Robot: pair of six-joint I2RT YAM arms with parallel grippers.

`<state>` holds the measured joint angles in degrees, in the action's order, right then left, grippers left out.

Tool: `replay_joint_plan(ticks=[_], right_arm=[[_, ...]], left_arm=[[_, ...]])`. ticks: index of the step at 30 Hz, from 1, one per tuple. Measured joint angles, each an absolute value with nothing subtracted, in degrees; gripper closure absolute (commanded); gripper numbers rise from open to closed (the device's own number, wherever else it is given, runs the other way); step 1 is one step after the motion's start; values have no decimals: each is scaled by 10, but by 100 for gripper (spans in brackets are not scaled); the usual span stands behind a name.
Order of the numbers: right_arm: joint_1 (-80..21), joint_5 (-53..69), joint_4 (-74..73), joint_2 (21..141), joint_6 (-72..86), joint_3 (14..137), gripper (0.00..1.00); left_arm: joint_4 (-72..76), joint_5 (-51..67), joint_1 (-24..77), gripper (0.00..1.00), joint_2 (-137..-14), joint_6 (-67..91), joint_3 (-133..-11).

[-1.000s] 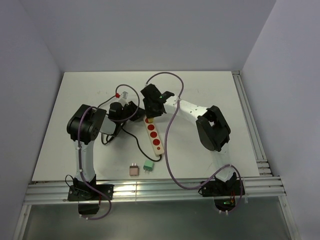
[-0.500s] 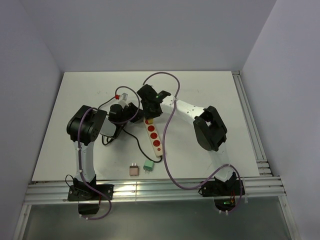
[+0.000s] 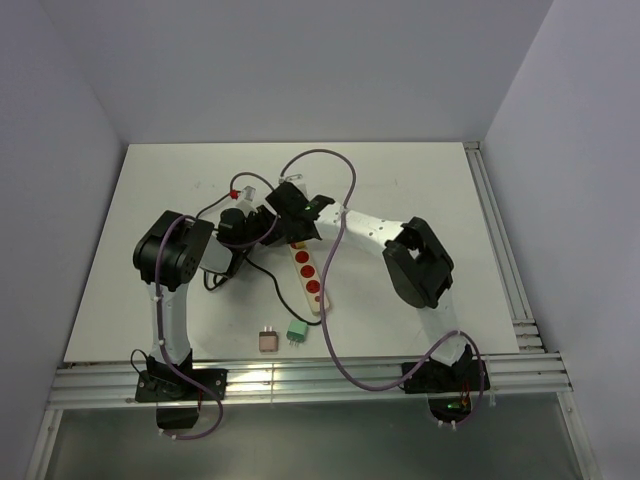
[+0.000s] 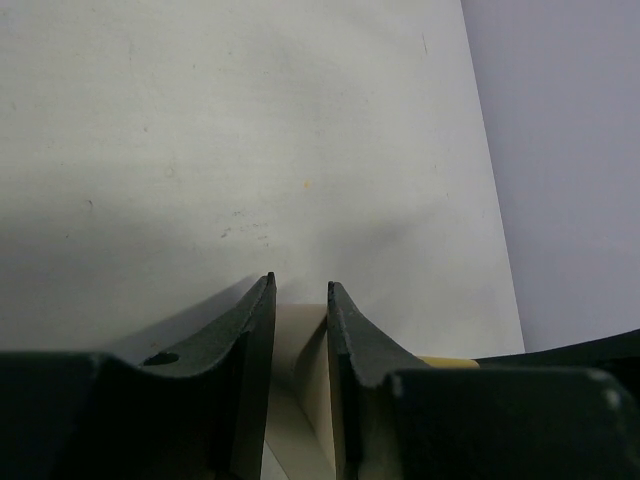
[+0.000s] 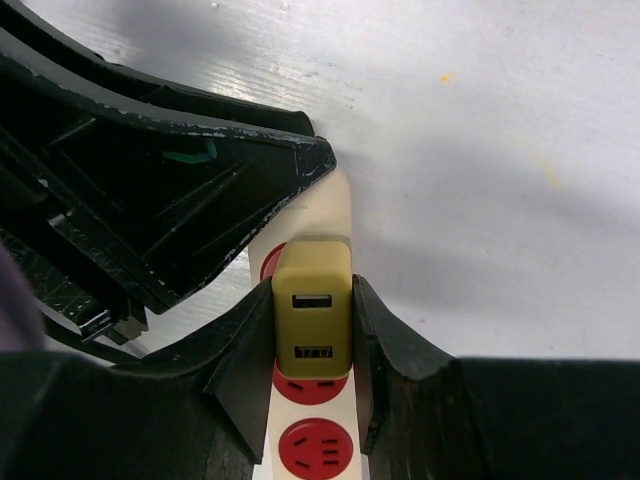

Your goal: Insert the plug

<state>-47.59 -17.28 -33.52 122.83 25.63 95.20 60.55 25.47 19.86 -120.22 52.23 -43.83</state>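
A cream power strip [image 3: 309, 278] with red sockets lies mid-table. My left gripper [image 3: 270, 229] is shut on the strip's far end; in the left wrist view the cream strip [image 4: 300, 345] fills the narrow gap between the fingers of the gripper [image 4: 300, 292]. My right gripper [image 3: 291, 224] is shut on a yellow USB charger plug [image 5: 312, 305]. It holds the plug upright against the strip [image 5: 318, 445], over the sockets nearest the far end. Its prongs are hidden. A sliver of the plug [image 4: 450, 362] shows in the left wrist view.
A pink plug [image 3: 267, 340] and a green plug [image 3: 296, 332] lie near the table's front edge. The strip's black cord [image 3: 250, 268] loops left of it. Purple arm cables [image 3: 335, 290] hang over the strip. A small red-capped part [image 3: 237, 189] sits behind the left gripper.
My right gripper has moved slightly down with the yellow plug, close to the left gripper at the strip's far end. The left arm has barely moved.
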Motion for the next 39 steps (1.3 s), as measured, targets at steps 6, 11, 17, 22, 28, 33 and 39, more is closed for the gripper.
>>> replay_joint_plan(ticks=[6, 11, 17, 22, 28, 33, 39], right_arm=[[-454, -125, -283, 1211, 256, 908, 100], [-458, -127, -295, 1225, 246, 923, 100], [-435, -69, -216, 1199, 243, 858, 100], [-430, -54, -215, 1199, 239, 858, 100], [-437, -76, -201, 1192, 242, 846, 95], [-440, -92, -143, 1163, 251, 794, 60], [-442, -82, -136, 1153, 276, 784, 34]], left_arm=[[602, 251, 200, 72, -1200, 520, -438], [603, 249, 200, 72, -1199, 520, -437], [602, 248, 201, 72, -1199, 520, -437], [604, 248, 201, 71, -1199, 522, -437], [605, 247, 201, 69, -1198, 523, -436], [612, 248, 201, 67, -1198, 535, -434], [623, 270, 203, 65, -1199, 559, -421]])
